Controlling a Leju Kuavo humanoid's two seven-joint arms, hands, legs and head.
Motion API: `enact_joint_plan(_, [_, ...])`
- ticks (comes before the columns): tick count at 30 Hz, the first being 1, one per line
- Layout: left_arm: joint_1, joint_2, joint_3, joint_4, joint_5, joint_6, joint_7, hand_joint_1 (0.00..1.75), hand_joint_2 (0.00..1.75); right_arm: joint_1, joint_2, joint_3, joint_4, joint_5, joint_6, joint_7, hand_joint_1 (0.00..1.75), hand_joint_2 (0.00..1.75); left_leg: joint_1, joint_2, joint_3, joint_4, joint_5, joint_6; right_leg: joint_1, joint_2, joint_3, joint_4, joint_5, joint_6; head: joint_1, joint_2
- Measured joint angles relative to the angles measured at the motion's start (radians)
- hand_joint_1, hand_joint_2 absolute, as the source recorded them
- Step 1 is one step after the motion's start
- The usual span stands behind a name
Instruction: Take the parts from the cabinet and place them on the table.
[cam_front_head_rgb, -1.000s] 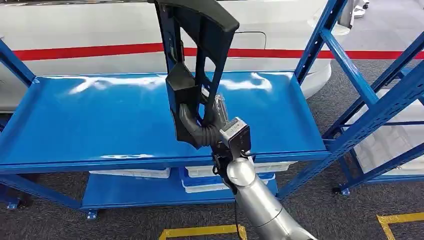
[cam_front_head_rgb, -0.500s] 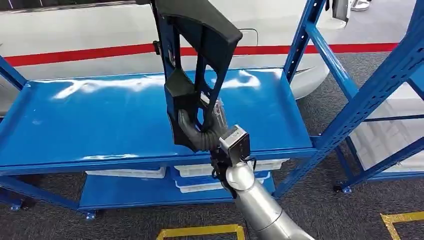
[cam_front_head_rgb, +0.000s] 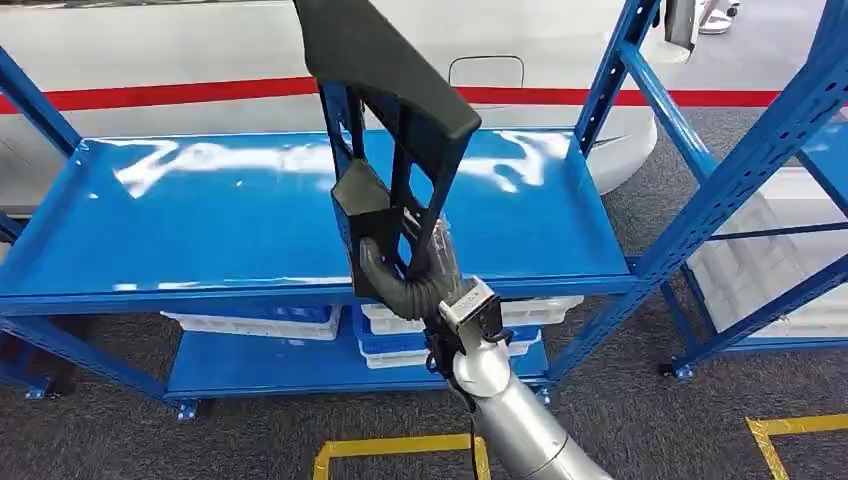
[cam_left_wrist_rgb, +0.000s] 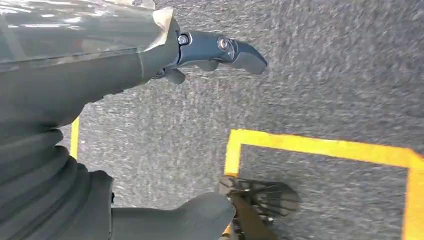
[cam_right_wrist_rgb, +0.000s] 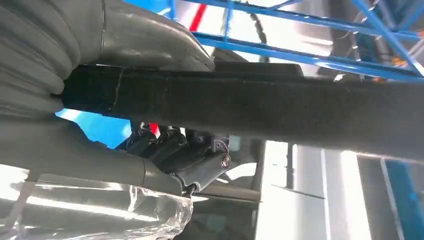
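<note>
Right robot hand (cam_front_head_rgb: 405, 268) grips black plastic part (cam_front_head_rgb: 385, 120) at lower end, fingers (cam_right_wrist_rgb: 170, 150) wrapped around bar of it. Part held upright, raised above blue shelf (cam_front_head_rgb: 200, 220) of blue rack, tilted slightly, wide end up. Left robot hand (cam_left_wrist_rgb: 100, 75) hangs over grey carpet floor (cam_left_wrist_rgb: 325, 75) with yellow tape lines (cam_left_wrist_rgb: 320, 147), holds nothing, fingers apart. White bins (cam_front_head_rgb: 250, 322) on lower shelf under top shelf.

Blue shelf (cam_front_head_rgb: 200, 220), white bins (cam_front_head_rgb: 250, 323) below
</note>
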Motion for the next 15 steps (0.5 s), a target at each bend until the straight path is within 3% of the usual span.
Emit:
enact_joint_plan(1, [0.0,0.0,0.0,0.0,0.0,0.0,0.0,0.0,1.75,0.006,-0.003,0.0,0.0,0.0,-0.001,-0.002,1.75,1.75,0.0,0.001,-0.012,0.002,0.007,-0.001,-0.001,0.0,0.016,-0.003,0.015,0.011,0.0,0.0])
enact_joint_plan(3, [0.0,-0.001,-0.001,0.0,0.0,0.0,0.0,0.0,1.75,0.012,-0.007,0.0,-0.002,0.0,-0.003,-0.003,1.75,1.75,0.001,0.001,-0.036,0.013,0.018,-0.007,-0.003,0.0,0.105,-0.118,0.072,0.035,0.0,0.0])
enact_joint_plan(4, [0.0,-0.001,-0.001,0.0,0.0,0.0,0.0,0.0,1.75,0.013,-0.007,0.0,-0.005,0.0,-0.004,-0.004,1.75,1.75,0.001,0.001,-0.049,0.023,0.021,-0.012,-0.005,0.0,0.169,-0.212,0.087,0.037,0.0,0.0])
enact_joint_plan(5, [0.0,-0.001,-0.001,0.0,0.0,0.0,0.0,0.0,1.75,0.012,-0.007,0.0,-0.008,0.0,-0.006,-0.004,1.75,1.75,-0.005,0.001,-0.061,0.037,0.023,-0.017,-0.003,0.0,0.229,-0.301,0.065,0.029,0.0,0.0])
enact_joint_plan(6, [-0.001,-0.001,-0.001,0.0,0.0,0.0,0.0,0.0,1.75,0.016,-0.007,0.0,-0.012,0.0,-0.006,-0.005,1.75,1.75,-0.005,0.002,-0.069,0.042,0.029,-0.024,0.006,0.003,0.24,-0.329,0.055,0.017,-0.002,0.0])
enact_joint_plan(8, [0.001,-0.001,-0.001,0.0,0.001,0.001,0.002,0.0,1.75,0.024,-0.008,0.0,-0.013,0.0,-0.006,-0.005,1.75,1.75,-0.003,0.001,-0.072,0.042,0.044,-0.035,0.008,0.003,0.225,-0.322,0.062,0.01,-0.002,0.0])
enact_joint_plan(9, [0.003,-0.002,-0.001,0.0,0.001,0.002,0.003,0.0,1.75,0.028,-0.008,0.0,-0.013,0.002,-0.006,-0.006,1.75,1.75,-0.003,0.0,-0.074,0.041,0.05,-0.042,0.007,0.002,0.22,-0.324,0.069,-0.001,-0.002,0.0])
enact_joint_plan(10, [0.005,-0.001,-0.001,0.0,0.003,0.004,0.005,0.0,1.75,0.031,-0.008,0.0,-0.014,0.004,-0.005,-0.006,1.75,1.75,0.005,-0.003,-0.081,0.05,0.034,-0.048,-0.015,-0.001,0.217,-0.328,0.081,-0.015,-0.003,0.0])
enact_joint_plan(11, [0.005,-0.001,-0.001,0.0,0.004,0.006,0.006,0.0,1.75,0.031,-0.007,0.0,-0.014,0.005,-0.004,-0.006,1.75,1.75,0.005,-0.005,-0.092,0.076,-0.017,-0.055,-0.011,-0.003,0.206,-0.328,0.091,-0.026,-0.006,0.0])
enact_joint_plan(12, [0.006,-0.002,-0.001,0.0,0.006,0.008,0.008,0.0,1.75,0.032,-0.007,0.0,-0.014,0.006,-0.002,-0.007,1.75,1.75,0.007,-0.006,-0.109,0.136,-0.086,-0.06,-0.01,-0.003,0.194,-0.328,0.102,-0.037,-0.007,0.0])
enact_joint_plan(13, [0.006,-0.002,-0.001,0.0,0.007,0.01,0.008,0.0,1.75,0.032,-0.007,0.0,-0.014,0.005,0.001,-0.008,1.75,1.75,0.008,-0.006,-0.127,0.202,-0.137,-0.066,-0.008,-0.004,0.183,-0.328,0.111,-0.039,-0.007,0.0])
enact_joint_plan(14, [0.006,-0.002,-0.001,0.0,0.007,0.01,0.009,0.0,1.75,0.034,-0.007,0.0,-0.014,0.006,0.002,-0.008,1.75,1.75,0.009,-0.006,-0.143,0.266,-0.17,-0.069,-0.007,-0.004,0.171,-0.327,0.12,-0.038,-0.008,0.0])
enact_joint_plan(15, [0.005,-0.002,-0.001,0.0,0.008,0.012,0.009,0.0,1.75,0.037,-0.007,0.0,-0.014,0.006,0.003,-0.009,1.75,1.75,0.011,-0.006,-0.155,0.336,-0.183,-0.074,-0.006,-0.004,0.154,-0.326,0.132,-0.037,-0.007,0.0])
